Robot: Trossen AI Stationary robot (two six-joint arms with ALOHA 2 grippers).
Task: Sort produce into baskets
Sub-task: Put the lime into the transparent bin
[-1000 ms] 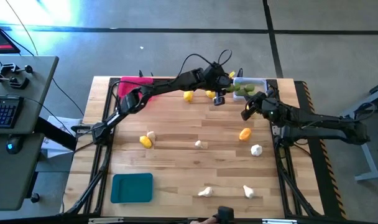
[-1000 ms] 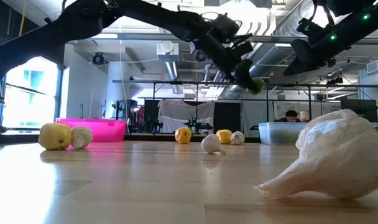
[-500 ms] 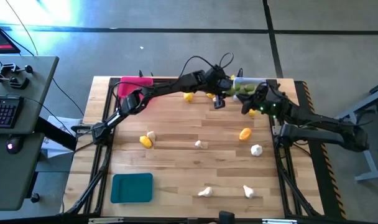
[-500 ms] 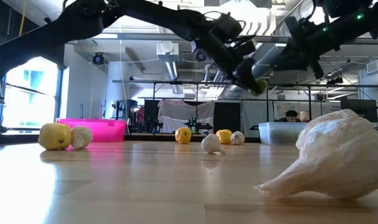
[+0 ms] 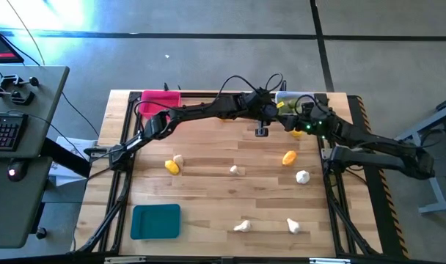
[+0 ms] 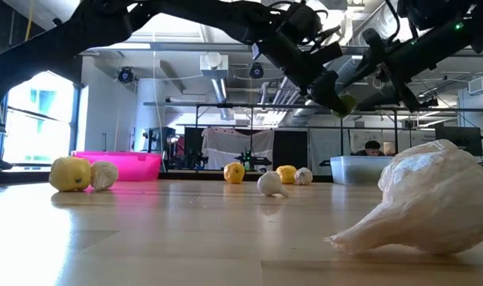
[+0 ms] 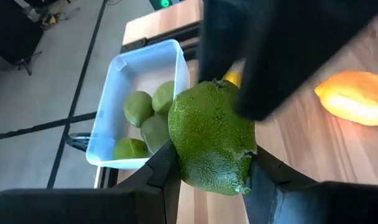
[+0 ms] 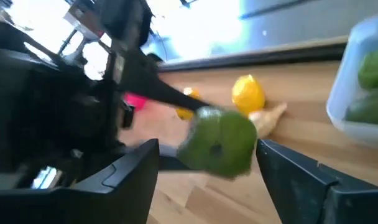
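Teal basket sits at the desk's near-left corner, pink basket at the far left. Left end effector is up off the desk near the far-right corner, clenched on a green lime, just short of the clear basket w/ four limes in it. Right end effector is right beside it, fingers spread wide either side of that lime, not gripping. Lemons & garlic lie scattered over the desk.

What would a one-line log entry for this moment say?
left gripper: shut on lime | right gripper: open around lime | clear basket: holds limes
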